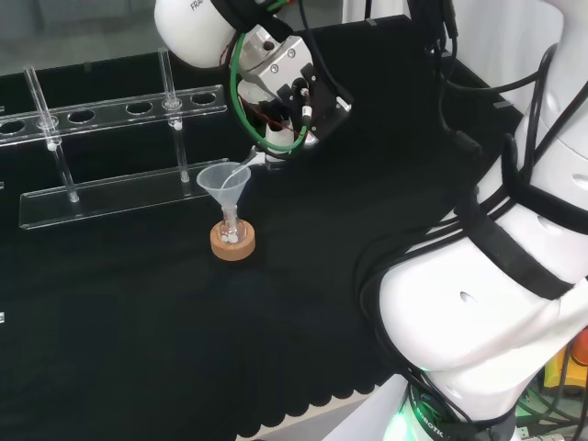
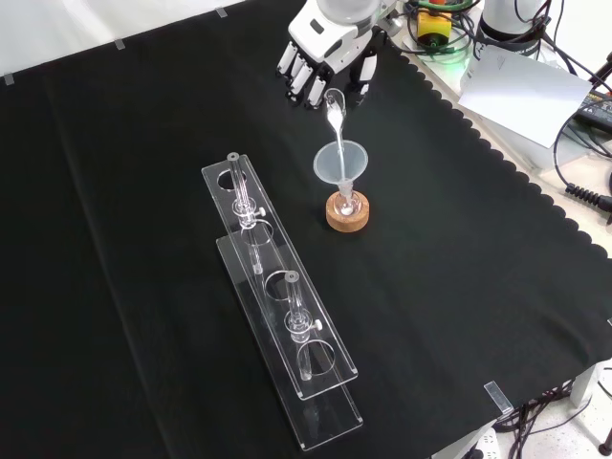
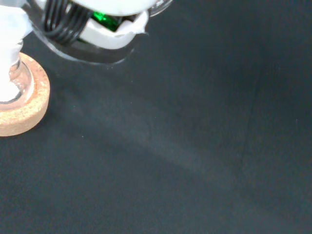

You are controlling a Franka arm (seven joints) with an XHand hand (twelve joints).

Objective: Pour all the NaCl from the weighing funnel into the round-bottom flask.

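front view: the black and white robot hand (image 2: 325, 59) sits at the top of the cloth with fingers curled round the bulb end of a clear glass weighing funnel (image 2: 336, 122), which slants down so its thin spout reaches into the mouth of a clear plastic cone funnel (image 2: 341, 163). that cone funnel stands in the neck of a small clear round-bottom flask (image 2: 346, 204) seated on a tan cork ring stand (image 2: 347, 216). head view has the same setup: hand (image 1: 292, 92) just right of and above the cone funnel (image 1: 223, 182), spout tip at its rim, flask (image 1: 231, 233) showing some white stuff in the bottom, probably nacl already through. wrist view catches the cork ring (image 3: 24, 105) and flask belly (image 3: 12, 85) with white inside. judgement: pour is underway, some salt delivered; can't tell how much is left in the weighing funnel, so more tilt or holding is likely needed. one clear acrylic two-tier tube rack lies well apart from the flask, untouched.
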